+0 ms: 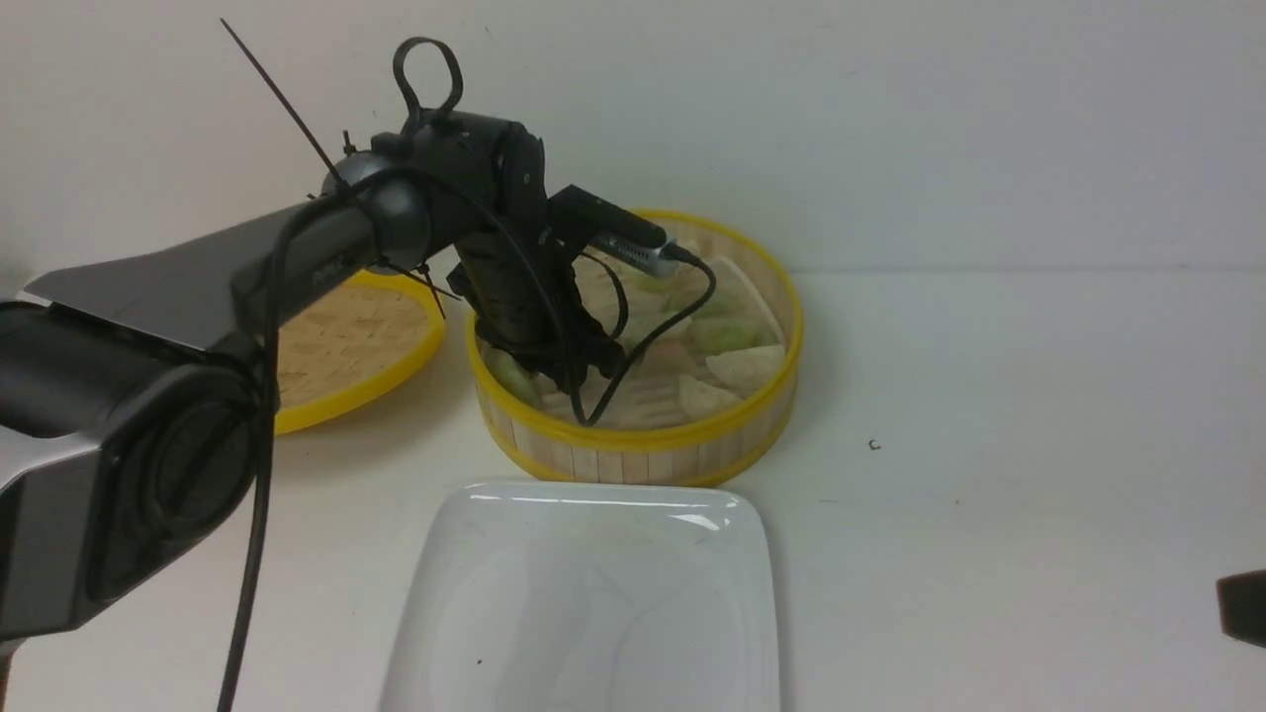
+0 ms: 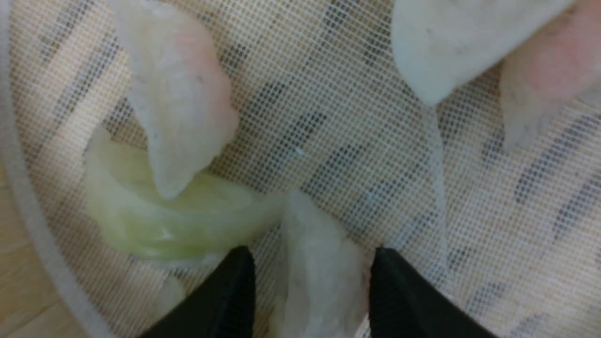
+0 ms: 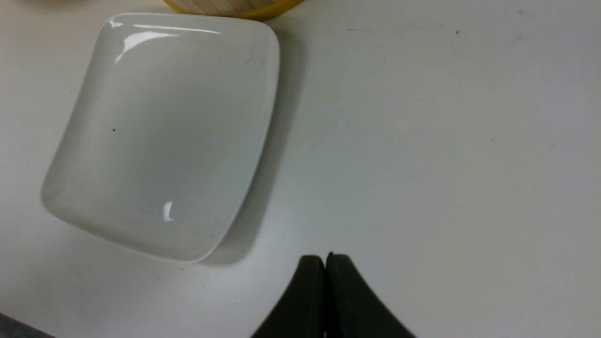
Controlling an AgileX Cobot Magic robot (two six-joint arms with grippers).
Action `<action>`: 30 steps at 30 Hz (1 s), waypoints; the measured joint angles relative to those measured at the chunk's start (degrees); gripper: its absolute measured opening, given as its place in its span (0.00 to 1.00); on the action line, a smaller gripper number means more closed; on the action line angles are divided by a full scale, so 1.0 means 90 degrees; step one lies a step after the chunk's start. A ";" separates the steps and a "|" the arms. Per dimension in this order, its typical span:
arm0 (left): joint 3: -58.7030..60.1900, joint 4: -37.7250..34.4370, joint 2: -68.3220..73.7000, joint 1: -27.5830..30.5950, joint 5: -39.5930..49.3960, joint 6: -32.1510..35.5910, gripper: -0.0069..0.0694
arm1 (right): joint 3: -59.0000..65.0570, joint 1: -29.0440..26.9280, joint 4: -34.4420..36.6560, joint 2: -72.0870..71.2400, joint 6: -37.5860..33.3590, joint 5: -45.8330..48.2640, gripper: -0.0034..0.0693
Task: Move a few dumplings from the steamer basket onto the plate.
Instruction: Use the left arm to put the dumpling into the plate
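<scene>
The steamer basket (image 1: pixel 643 440) stands mid-table with several dumplings (image 1: pixel 742 366) inside. My left gripper (image 1: pixel 564 376) reaches down into its near left side. In the left wrist view the left gripper (image 2: pixel 310 256) is open, its black fingers (image 2: pixel 230 295) astride a whitish dumpling (image 2: pixel 319 272) lying on the mesh liner. A pale green dumpling (image 2: pixel 178 225) lies beside it, partly under a white-pink one (image 2: pixel 178 98). The white square plate (image 1: pixel 593 593) sits bare in front of the basket. My right gripper (image 3: pixel 325 257) is shut and holds nothing, above the table beside the plate (image 3: pixel 164 126).
A shallow woven lid with a yellow rim (image 1: pixel 346 336) lies left of the basket, behind my left arm. Two more dumplings (image 2: pixel 450 42) lie further across the liner. A wall stands close behind the basket. The basket's edge (image 3: pixel 235 5) shows beyond the plate.
</scene>
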 joint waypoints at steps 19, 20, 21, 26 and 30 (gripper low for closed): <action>-0.0099 -0.1407 -0.2248 0.0000 0.1679 -0.0227 0.33 | 0.0000 0.0000 0.0000 0.0000 -0.0097 -0.0006 0.03; -0.0099 -0.1435 -0.2248 0.0000 0.1687 -0.0227 0.33 | 0.0000 0.0000 0.0000 0.0000 -0.0097 -0.0006 0.03; 0.0758 -0.1643 -0.2769 -0.0014 0.1703 -0.0227 0.33 | 0.0000 0.0000 0.0000 0.0000 -0.0097 -0.0013 0.03; 0.2862 -0.1721 -0.3328 -0.0249 0.1710 -0.0213 0.33 | 0.0000 0.0000 0.0000 0.0000 -0.0118 -0.0039 0.03; 0.4024 -0.1713 -0.3210 -0.0636 0.1266 -0.0022 0.33 | 0.0000 0.0000 -0.0006 0.0000 -0.0195 -0.0114 0.03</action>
